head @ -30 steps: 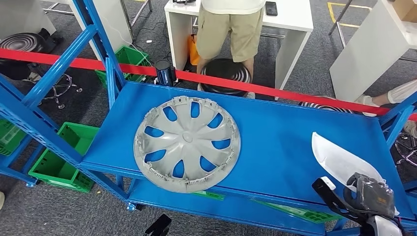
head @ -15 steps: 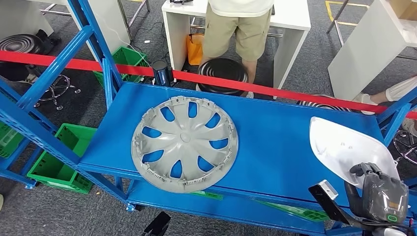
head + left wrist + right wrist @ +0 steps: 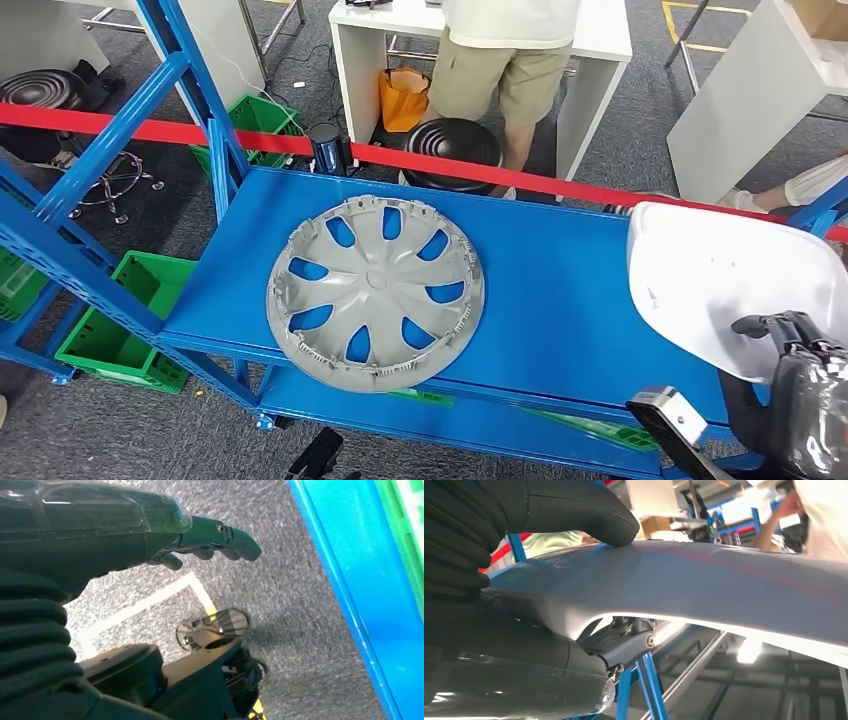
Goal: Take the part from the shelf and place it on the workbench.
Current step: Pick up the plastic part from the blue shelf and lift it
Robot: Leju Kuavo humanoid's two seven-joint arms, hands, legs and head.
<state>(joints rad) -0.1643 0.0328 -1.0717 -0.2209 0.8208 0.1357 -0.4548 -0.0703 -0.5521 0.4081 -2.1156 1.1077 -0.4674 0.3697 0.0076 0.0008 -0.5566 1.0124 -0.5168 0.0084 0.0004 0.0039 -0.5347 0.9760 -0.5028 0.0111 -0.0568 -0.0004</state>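
Observation:
The part is a white curved shell (image 3: 725, 285), lifted above the right end of the blue shelf (image 3: 560, 290) and tilted toward me. My right hand (image 3: 805, 395) grips its near edge at the lower right of the head view. In the right wrist view the thumb (image 3: 574, 510) presses on top of the shell (image 3: 734, 587) and the fingers (image 3: 624, 642) lie under it. My left hand (image 3: 215, 535) hangs beside the shelf over the grey floor, fingers stretched out and holding nothing.
A grey hubcap (image 3: 376, 292) lies flat on the shelf's left part. A red bar (image 3: 450, 165) runs along the shelf's far side. Behind it a person (image 3: 505, 60) stands at a white table (image 3: 590, 50), near a black stool (image 3: 460, 150). Green crates (image 3: 120, 330) sit at the lower left.
My right hand has raised the white shell off the shelf and tipped its broad face toward me. The person behind has stepped to the right. The hubcap has stayed put.

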